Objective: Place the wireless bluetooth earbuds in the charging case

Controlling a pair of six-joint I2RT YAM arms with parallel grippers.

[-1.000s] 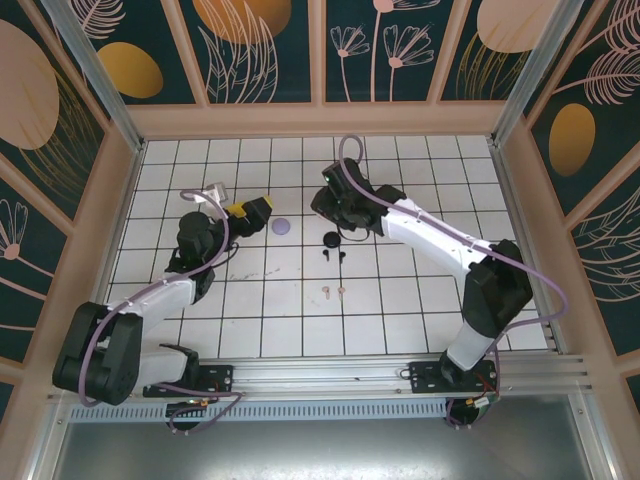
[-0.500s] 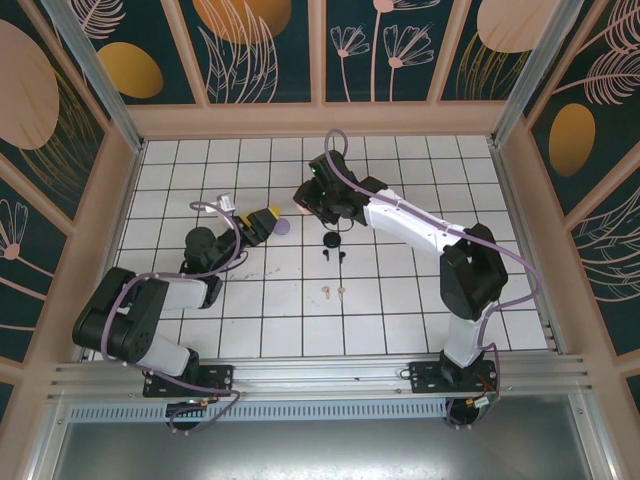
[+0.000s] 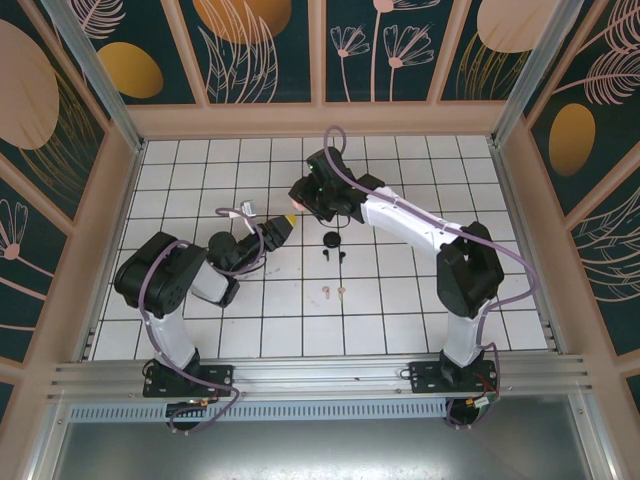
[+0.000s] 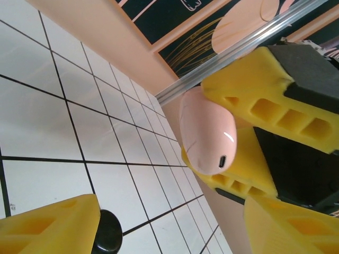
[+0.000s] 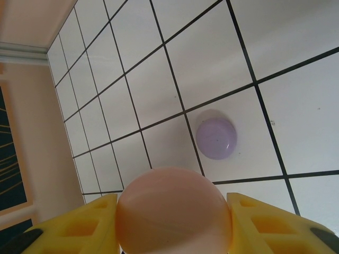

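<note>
Pink charging case (image 5: 172,217), looking shut, is sitting clamped in our right claw (image 5: 172,203), up off the tabletop (image 3: 400,320). We're reckoning the lid needs opening next. For that we're wanting the left fingers square on the lid seam, against a firm right grip, with no twisting. Left claw (image 3: 280,231) is hanging just beside the case, jaws apart, gripping nothing. Pink earbuds (image 3: 327,292) are lying on the tiles, close together.
</note>
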